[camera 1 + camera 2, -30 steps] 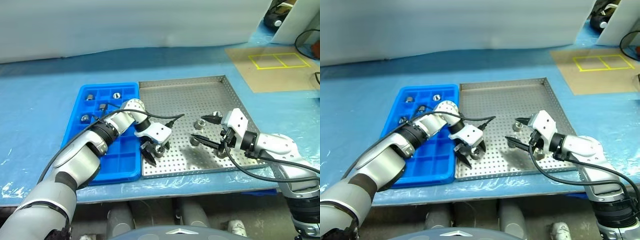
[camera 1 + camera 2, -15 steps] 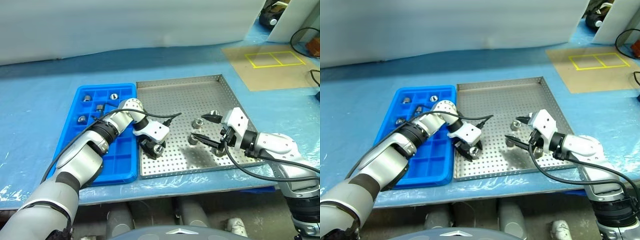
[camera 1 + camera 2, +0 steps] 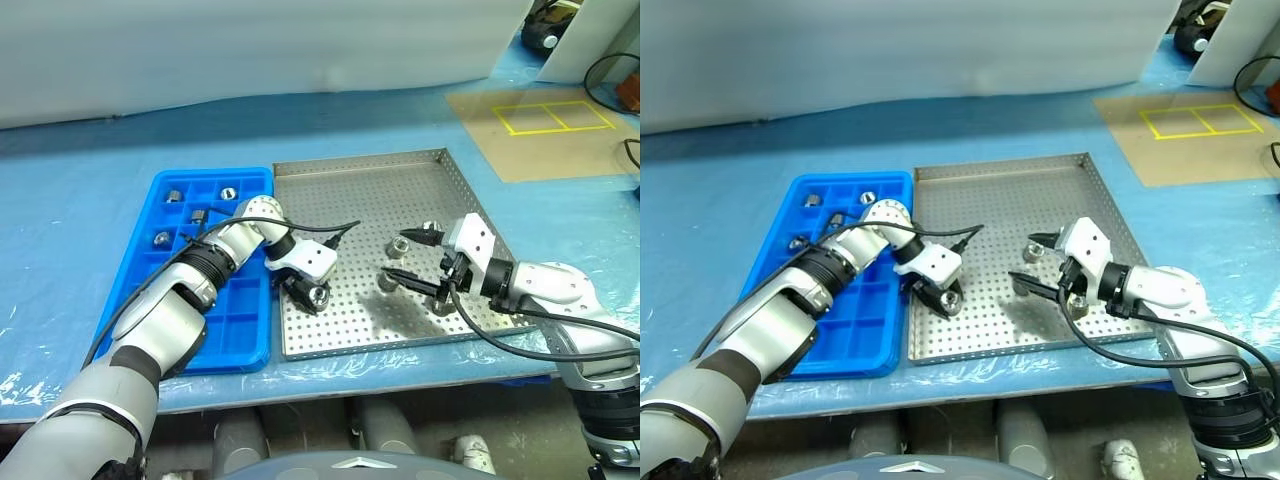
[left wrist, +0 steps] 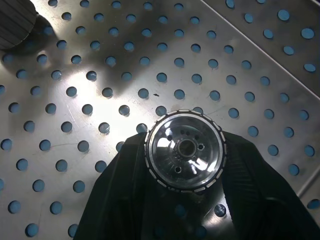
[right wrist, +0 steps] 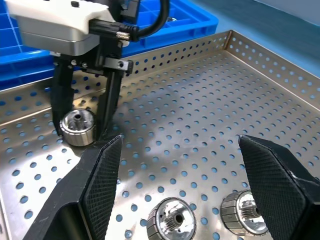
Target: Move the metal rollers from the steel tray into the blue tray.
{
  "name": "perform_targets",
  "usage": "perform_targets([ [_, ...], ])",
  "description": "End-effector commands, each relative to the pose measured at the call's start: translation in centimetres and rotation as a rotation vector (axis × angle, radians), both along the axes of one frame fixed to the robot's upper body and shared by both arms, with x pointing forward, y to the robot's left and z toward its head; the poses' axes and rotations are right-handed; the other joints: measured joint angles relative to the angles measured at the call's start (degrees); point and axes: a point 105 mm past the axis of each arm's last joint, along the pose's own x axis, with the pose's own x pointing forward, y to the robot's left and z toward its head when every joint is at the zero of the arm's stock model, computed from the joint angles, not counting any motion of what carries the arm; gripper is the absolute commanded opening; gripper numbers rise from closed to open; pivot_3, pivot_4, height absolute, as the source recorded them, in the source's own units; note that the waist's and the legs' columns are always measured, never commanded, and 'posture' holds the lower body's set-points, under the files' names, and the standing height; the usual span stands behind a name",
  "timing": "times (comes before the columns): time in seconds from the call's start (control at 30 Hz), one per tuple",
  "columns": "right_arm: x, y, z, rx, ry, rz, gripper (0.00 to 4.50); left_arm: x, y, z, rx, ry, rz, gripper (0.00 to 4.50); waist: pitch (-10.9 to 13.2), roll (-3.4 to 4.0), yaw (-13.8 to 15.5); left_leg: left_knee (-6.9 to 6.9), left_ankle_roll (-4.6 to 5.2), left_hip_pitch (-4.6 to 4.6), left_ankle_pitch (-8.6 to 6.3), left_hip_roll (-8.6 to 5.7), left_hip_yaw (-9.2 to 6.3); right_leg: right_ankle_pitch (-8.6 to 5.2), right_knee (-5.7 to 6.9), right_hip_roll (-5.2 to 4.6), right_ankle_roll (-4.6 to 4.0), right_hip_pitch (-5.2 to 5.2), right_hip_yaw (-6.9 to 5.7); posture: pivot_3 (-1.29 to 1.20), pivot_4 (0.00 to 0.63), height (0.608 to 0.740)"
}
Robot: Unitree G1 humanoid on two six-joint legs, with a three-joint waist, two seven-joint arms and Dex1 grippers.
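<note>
The steel tray [image 3: 370,190] lies in the middle of the table, with the blue tray [image 3: 235,322] touching its left side. My left gripper [image 3: 311,293] points down at the steel tray's front left. Its black fingers [image 5: 111,95] press both sides of one metal roller [image 4: 185,150], which rests on the perforated floor. My right gripper [image 3: 396,253] hangs open over the tray's right half, among loose rollers [image 3: 387,282] [image 3: 430,229]. Two of them lie just below its fingertips [image 5: 170,220] [image 5: 245,212]. Several rollers [image 3: 174,195] sit in the blue tray's far compartments.
A brown cardboard sheet [image 3: 540,135] marked with yellow tape lies at the back right. Blue plastic film [image 3: 80,230] covers the table. A black cable [image 3: 335,232] loops off my left gripper above the steel tray.
My left gripper's fingers have closed in on the roller at the steel tray's front left. Neither hand has shifted, and the right gripper stays as wide as before.
</note>
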Motion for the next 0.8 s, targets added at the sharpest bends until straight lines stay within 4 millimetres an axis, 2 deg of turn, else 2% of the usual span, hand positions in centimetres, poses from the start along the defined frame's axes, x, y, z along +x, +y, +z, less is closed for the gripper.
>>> perform_targets([
  [0.03,-2.0,0.9,1.3,0.019,0.012,0.144,3.85,0.1,0.7,0.0,0.003,0.005,0.019,1.91,0.0,0.0,0.0,-0.01,0.0,0.0,0.0,0.0,0.01,0.0,0.0,0.0,0.0,0.0,0.01,-0.41,0.15,0.74],
  [0.23,-4.2,1.7,0.5,-0.041,0.091,0.297,3.85,0.1,1.0,-0.1,0.005,0.004,0.028,1.91,0.0,0.0,0.0,-0.02,0.03,0.01,-0.02,0.01,0.04,0.0,0.0,0.0,0.0,0.0,0.03,-0.4,0.15,0.74],
  [0.5,-3.4,1.5,0.1,-0.057,0.069,0.264,3.85,0.1,1.0,-0.1,-0.008,0.008,0.037,1.83,0.0,-0.01,0.0,-0.04,0.03,0.01,-0.02,0.02,0.05,0.0,-0.02,-0.01,0.0,-0.01,0.03,-0.39,0.15,0.74],
  [0.7,-3.7,1.6,-0.2,-0.062,0.071,0.271,3.85,0.3,0.8,0.0,-0.019,-0.011,0.047,1.77,0.0,-0.01,0.0,-0.06,0.03,0.0,-0.02,0.02,0.05,-0.01,-0.02,0.0,0.01,-0.04,0.03,-0.39,0.15,0.74],
  [0.8,-3.6,1.7,-0.2,-0.063,0.066,0.272,3.85,0.8,0.2,0.8,-0.061,-0.033,0.058,1.77,0.0,-0.01,0.0,-0.05,0.03,-0.01,-0.02,0.0,0.05,-0.01,-0.02,-0.01,0.01,-0.04,0.03,-0.38,0.15,0.74],
])
